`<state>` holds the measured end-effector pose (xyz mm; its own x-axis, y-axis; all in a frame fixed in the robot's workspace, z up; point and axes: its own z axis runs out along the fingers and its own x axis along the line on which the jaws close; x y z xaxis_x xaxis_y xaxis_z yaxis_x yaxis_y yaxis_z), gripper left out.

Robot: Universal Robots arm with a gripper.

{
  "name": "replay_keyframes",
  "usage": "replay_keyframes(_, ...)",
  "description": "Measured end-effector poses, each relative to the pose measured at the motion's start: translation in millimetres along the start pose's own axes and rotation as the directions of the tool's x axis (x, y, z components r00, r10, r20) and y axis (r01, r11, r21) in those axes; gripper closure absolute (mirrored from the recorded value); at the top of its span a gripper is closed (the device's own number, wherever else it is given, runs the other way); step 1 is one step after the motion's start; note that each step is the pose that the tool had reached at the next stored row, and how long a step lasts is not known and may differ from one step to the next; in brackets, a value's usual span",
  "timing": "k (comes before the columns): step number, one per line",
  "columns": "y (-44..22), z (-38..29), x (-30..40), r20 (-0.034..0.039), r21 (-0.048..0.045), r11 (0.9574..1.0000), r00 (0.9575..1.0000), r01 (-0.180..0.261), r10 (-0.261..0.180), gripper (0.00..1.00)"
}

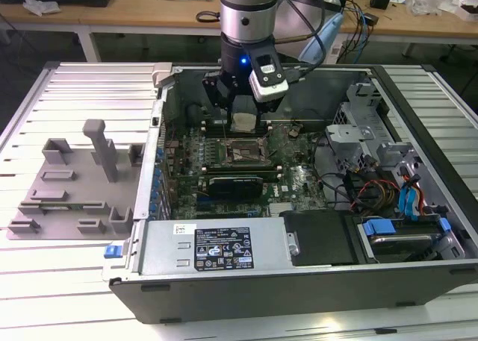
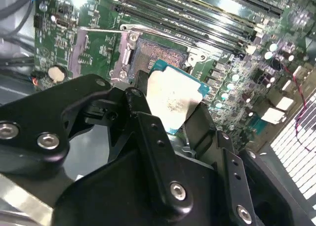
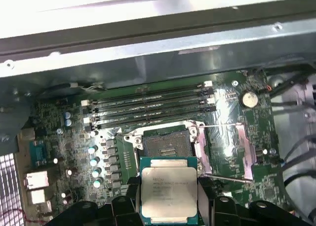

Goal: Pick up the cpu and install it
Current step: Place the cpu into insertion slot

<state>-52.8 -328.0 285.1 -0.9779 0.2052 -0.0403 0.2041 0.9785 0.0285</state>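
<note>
Above the open motherboard socket (image 3: pixel 165 144) inside the computer case (image 1: pixel 224 292), the gripper (image 1: pixel 244 121) grasps the cpu (image 3: pixel 169 194) by 2 opposite edges, clear of the socket.

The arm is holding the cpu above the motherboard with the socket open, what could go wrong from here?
1. The cpu, pinched at its edges by the gripper, may come down misaligned or tilted onto the open socket and damage its contacts.
2. The jaws might catch the flipped-open load plate beside the socket.
</note>
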Motion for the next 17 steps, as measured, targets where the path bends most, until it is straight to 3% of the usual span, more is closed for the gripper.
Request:
replay_keyframes(1,0.0,0.0,0.0,0.0011,0.0014,0.9994,0.9994,-0.034,0.034,0.45)
replay_keyframes(6,0.0,0.1,0.0,0.0034,0.0042,0.9942,0.9942,-0.108,0.108,0.45)
replay_keyframes(9,0.0,0.1,0.0,0.005,0.0061,0.9873,0.9873,-0.159,0.159,0.45)
replay_keyframes(13,0.0,0.2,0.0,0.0085,0.0093,0.9672,0.9672,-0.254,0.254,0.45)
replay_keyframes(17,0.0,0.3,0.0,0.0125,0.0122,0.9371,0.9372,-0.349,0.349,0.45)
